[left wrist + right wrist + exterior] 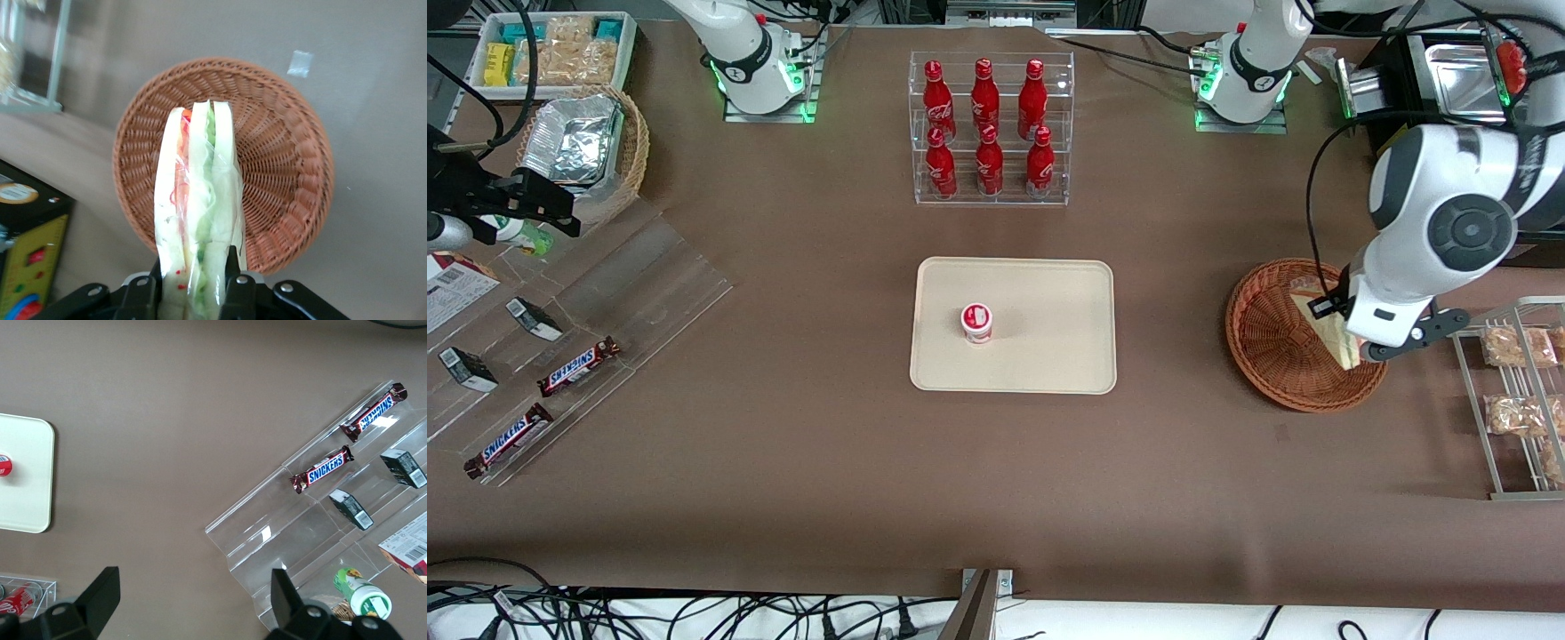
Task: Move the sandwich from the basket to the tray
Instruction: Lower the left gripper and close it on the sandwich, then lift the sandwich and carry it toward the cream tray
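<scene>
The sandwich [197, 200], a clear-wrapped wedge with pale bread and green and red filling, is clamped between my left gripper's fingers [232, 270]. My gripper [193, 280] holds it above the round orange-brown wicker basket [280, 167]. In the front view the gripper [1352, 342] hangs over the basket [1272, 342] at the working arm's end of the table, with the sandwich [1334, 333] partly hidden by the wrist. The beige tray [1049, 293] lies at the table's middle and carries a small red-and-white lidded cup [976, 322].
A clear rack of red bottles [987, 124] stands farther from the front camera than the tray. A wire rack with snack bags [1525, 391] sits beside the basket. Clear stepped shelves with Snickers bars [578, 366] lie toward the parked arm's end.
</scene>
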{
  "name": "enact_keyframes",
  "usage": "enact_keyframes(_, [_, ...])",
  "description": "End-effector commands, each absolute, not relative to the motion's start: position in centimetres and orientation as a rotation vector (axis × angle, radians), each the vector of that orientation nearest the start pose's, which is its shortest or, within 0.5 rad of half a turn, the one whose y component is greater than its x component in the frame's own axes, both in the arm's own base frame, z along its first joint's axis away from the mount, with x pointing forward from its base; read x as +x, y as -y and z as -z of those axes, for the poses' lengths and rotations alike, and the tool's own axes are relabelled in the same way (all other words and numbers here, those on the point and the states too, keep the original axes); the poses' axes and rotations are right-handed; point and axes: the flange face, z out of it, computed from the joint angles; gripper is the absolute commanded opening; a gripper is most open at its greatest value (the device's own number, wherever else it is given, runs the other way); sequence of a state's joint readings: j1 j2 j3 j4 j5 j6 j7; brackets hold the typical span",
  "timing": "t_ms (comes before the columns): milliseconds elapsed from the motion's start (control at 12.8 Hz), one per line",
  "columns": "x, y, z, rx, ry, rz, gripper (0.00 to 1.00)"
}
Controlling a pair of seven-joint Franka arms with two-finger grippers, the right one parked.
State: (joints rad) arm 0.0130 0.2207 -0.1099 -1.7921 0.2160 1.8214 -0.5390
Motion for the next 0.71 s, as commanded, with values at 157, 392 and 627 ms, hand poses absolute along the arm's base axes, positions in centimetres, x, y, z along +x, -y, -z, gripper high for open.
enact_keyframes(157, [60.4, 6.4, -47.3, -2.946, 0.204, -0.267, 0.34])
enact_keyframes(392, [59.8, 10.3, -49.8, -2.991, -0.003, -0.296, 0.34])
enact_keyframes(627, [58.8, 15.5, -49.5, -3.031, -0.101, -0.301, 0.37])
